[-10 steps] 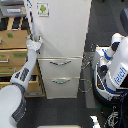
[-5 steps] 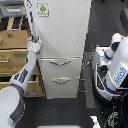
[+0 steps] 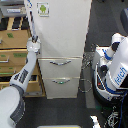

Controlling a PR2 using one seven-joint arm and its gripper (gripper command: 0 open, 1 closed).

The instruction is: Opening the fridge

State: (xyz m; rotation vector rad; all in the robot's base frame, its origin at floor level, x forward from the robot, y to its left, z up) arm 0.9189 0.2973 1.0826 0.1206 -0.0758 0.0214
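The tall white fridge [image 3: 62,35] fills the middle of the exterior view, with a small green-and-white sticker [image 3: 43,8] high on its upper door. Below the door sit two drawers with curved silver handles [image 3: 60,63]. My arm rises from the bottom left, and my gripper [image 3: 34,42] rests against the door's lower left edge. The door's thin bluish handle shows along that left edge, and the door looks shut. The fingers are too small and blurred to tell how they stand.
A tan wooden drawer cabinet [image 3: 15,42] stands close behind my arm on the exterior view's left. A white-and-blue robot body [image 3: 117,70] with cables at its base stands on the right, near the fridge's side. Dark floor lies in front.
My gripper has stayed at about the same height along the door's left edge. The door's position looks barely different.
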